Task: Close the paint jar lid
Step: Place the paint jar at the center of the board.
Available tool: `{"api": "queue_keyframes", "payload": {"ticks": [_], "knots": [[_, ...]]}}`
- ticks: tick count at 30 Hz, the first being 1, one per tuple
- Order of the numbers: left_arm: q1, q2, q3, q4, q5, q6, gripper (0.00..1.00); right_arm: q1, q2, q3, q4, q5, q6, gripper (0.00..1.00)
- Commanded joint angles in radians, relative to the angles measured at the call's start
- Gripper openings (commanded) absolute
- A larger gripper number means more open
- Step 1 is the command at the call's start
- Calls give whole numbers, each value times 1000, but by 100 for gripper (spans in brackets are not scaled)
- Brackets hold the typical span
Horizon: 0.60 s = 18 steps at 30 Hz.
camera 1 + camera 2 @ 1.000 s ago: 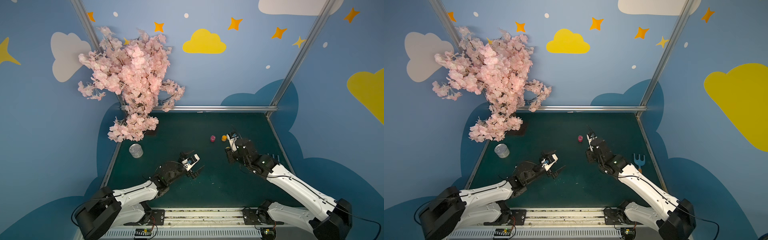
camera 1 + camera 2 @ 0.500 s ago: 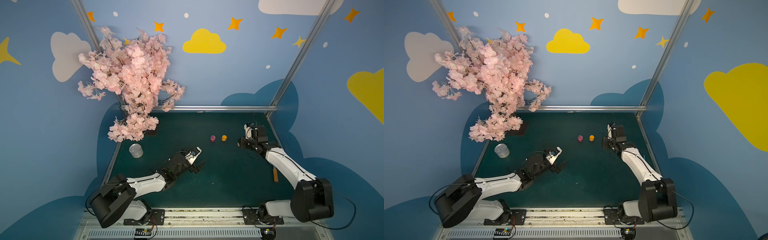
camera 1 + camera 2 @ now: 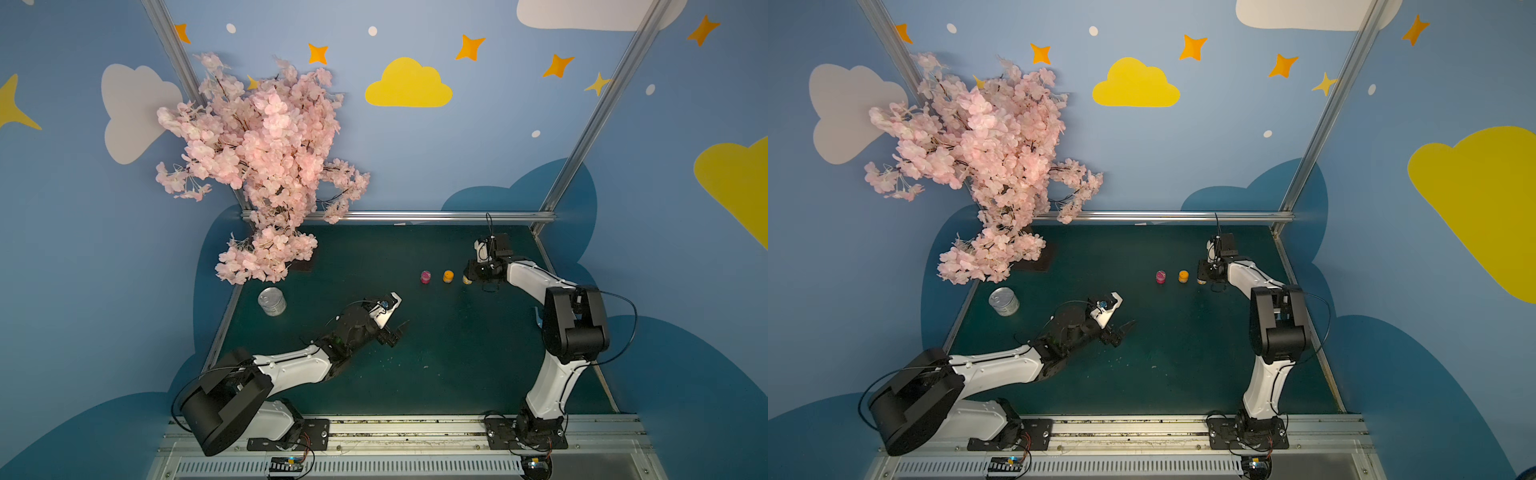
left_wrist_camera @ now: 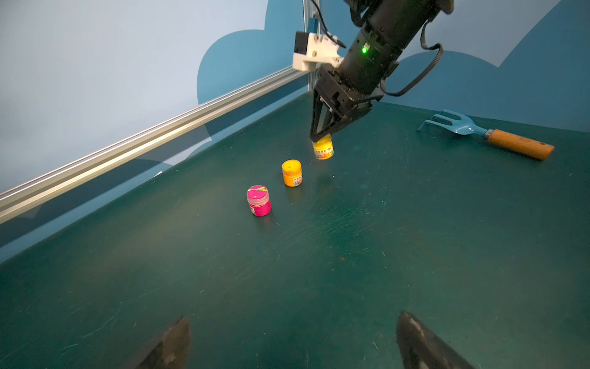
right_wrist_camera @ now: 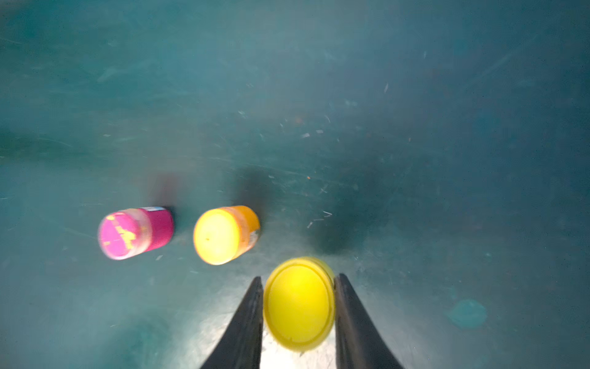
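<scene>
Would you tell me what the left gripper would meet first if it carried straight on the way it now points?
Probably the bare dark green mat, since the open left gripper seems angled slightly down at it. Beyond, the small orange paint jar stands nearest that line, though depth is unclear.

The dark green tabletop [image 3: 436,353] bears a pink paint jar [image 3: 426,276] and an orange paint jar [image 3: 448,276], with a yellow paint jar [image 3: 466,279] held just above the tabletop by the right gripper, plus a silver tin can [image 3: 272,301], a blue wooden-handled garden fork [image 4: 485,133] and a black tree base [image 3: 302,266].
</scene>
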Motion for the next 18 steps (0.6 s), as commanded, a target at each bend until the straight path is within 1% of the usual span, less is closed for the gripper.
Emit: {"api": "queue_keyframes", "payload": {"ticks": [1,4,8,13,18], "knots": [[10,13,16,4,12,-17,100,-7,23,75,-31,16,37,0],[13,16,16,4,14,-20,100,-4,65,115,-89,35,57,0],[16,16,16,6,22,-27,100,1,85,104,-58,44,67,0],[18,16,16,5,23,-29,100,10,90,116,-75,86,77,0],[19,13,16,4,35,-34,100,15,102,127,-84,102,78,0]]}}
